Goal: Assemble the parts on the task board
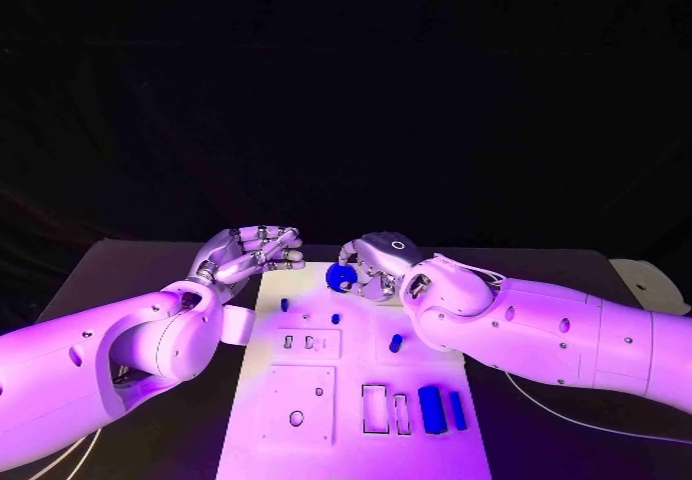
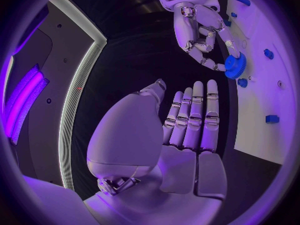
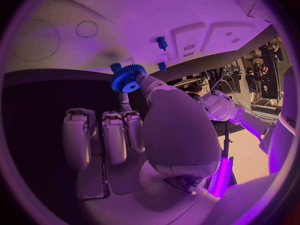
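left hand empty (fingers straight), right hand pinching blue gear

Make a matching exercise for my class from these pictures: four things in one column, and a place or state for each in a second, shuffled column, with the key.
Things
1. blue gear
2. left hand
3. right hand
4. two long blue blocks

States
A. holds nothing, beside the task board's far left corner
B. pinched in fingertips
C. lying on the board's near right part
D. holds a part

Pairs: 1-B, 2-A, 3-D, 4-C

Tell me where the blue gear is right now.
The gear is held in the right hand's fingers over the board's far end, beside the empty left hand.
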Robot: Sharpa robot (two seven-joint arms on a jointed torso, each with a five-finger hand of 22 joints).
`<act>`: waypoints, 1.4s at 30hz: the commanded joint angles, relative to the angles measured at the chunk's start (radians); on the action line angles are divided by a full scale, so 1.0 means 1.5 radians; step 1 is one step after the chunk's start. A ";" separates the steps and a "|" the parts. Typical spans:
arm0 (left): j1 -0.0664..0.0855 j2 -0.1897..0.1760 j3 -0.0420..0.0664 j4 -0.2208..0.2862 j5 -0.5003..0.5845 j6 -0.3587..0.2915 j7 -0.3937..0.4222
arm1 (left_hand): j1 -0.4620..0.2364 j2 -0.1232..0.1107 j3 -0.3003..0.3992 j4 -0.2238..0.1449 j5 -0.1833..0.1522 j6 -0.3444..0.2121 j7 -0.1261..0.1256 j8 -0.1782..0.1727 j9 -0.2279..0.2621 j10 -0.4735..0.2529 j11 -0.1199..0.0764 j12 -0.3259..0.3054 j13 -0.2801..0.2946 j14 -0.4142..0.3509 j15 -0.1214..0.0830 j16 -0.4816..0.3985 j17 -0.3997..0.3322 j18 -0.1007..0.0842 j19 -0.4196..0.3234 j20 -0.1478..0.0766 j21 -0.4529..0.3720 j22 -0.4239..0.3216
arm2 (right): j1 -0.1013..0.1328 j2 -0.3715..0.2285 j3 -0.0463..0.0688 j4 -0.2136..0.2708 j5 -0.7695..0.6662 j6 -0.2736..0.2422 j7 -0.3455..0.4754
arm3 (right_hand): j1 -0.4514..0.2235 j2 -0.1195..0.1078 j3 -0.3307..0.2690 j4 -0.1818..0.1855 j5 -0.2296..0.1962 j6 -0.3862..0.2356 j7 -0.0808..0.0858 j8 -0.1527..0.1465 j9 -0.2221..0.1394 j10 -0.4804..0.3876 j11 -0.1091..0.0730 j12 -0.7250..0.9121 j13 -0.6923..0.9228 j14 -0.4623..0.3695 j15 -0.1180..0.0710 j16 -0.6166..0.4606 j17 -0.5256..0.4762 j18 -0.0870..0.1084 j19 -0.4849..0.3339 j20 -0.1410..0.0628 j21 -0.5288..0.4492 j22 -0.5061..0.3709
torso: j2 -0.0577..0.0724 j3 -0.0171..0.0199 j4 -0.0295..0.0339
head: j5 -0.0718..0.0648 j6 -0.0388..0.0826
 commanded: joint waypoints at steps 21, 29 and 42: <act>0.001 0.004 0.000 -0.004 0.002 0.014 0.003 | -0.003 0.000 0.004 0.001 0.001 -0.006 0.005 -0.003 0.001 0.002 0.003 -0.002 0.000 -0.001 0.004 -0.004 0.001 0.010 0.005 0.002 -0.003 -0.001 | -0.026 0.064 -0.003 -0.068 -0.016 0.018 0.007 | -0.013 -0.003 0.008 0.001 0.002 0.027 -0.028 -0.007 0.006 0.024 -0.004 -0.002 0.118 0.059 -0.004 0.000 0.125 -0.005 0.025 -0.002 0.004 0.096 | 0.000 0.0008 -0.0016 | 0.004 -0.004; 0.001 0.004 0.000 -0.004 0.002 0.014 0.003 | -0.003 0.000 0.004 0.001 0.001 -0.006 0.005 -0.003 0.001 0.002 0.003 -0.002 0.000 -0.001 0.004 -0.004 0.001 0.010 0.005 0.002 -0.003 -0.001 | -0.027 0.072 -0.003 -0.080 -0.013 0.018 0.008 | -0.047 -0.022 0.010 0.009 -0.022 -0.025 -0.006 -0.053 -0.005 0.007 0.015 -0.020 0.102 0.058 0.012 -0.001 0.122 -0.004 0.022 0.010 -0.001 0.092 | 0.000 0.0010 -0.0016 | 0.004 -0.003; 0.001 0.002 0.000 -0.005 0.002 0.015 0.002 | -0.002 0.000 0.006 -0.001 0.001 -0.006 0.005 -0.003 0.001 0.003 0.003 -0.005 0.000 -0.001 0.004 -0.005 0.003 0.010 0.005 0.002 -0.004 -0.002 | -0.027 0.032 -0.003 -0.041 0.003 -0.004 0.016 | -0.113 -0.006 -0.076 0.036 -0.015 -0.043 0.005 -0.091 -0.011 0.001 0.027 -0.026 0.096 0.058 0.024 0.000 0.124 -0.003 0.022 0.024 0.000 0.096 | -0.001 0.0017 -0.0029 | 0.004 0.000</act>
